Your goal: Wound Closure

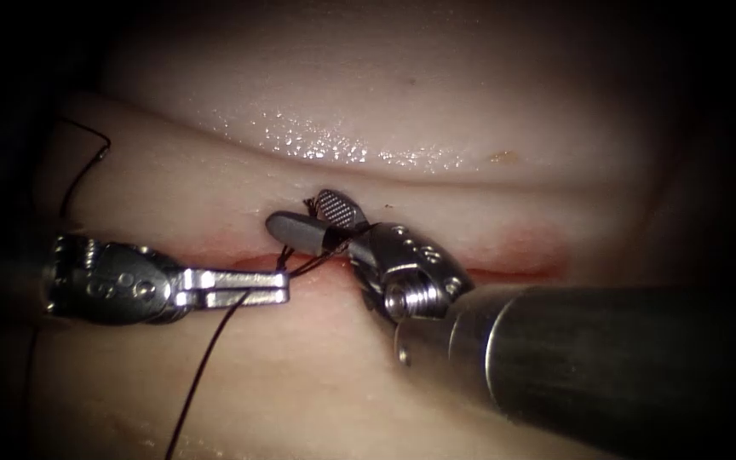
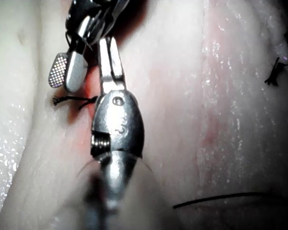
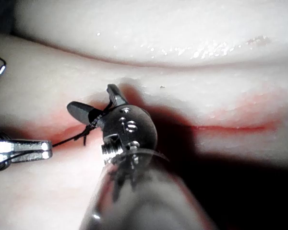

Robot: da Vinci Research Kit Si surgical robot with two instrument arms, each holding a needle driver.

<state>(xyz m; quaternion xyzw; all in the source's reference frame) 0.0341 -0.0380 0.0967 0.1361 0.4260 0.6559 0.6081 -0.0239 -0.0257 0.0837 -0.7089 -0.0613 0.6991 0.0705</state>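
Note:
The cut (image 1: 504, 271) runs across the tissue (image 1: 215, 183) as a red line. My left tool (image 1: 283, 288) comes in from the left, its jaws shut on the dark thread (image 1: 206, 366) just below the cut. From its tip the thread leads right to my right tool (image 1: 296, 210) and also trails down toward the front. The right tool stands over the cut with jaws open, thread wrapped across them (image 3: 93, 120). A thin curved strand (image 1: 87, 162), needle or thread, lies on the tissue at far left, free of both tools.
Red fluid (image 3: 240, 115) stains both edges of the cut. A wet fold of tissue (image 1: 334, 149) rises behind the cut. A short dark thread stub (image 2: 276, 72) sits on the tissue away from the tools. The right tool's thick shaft (image 1: 606, 358) covers the near right.

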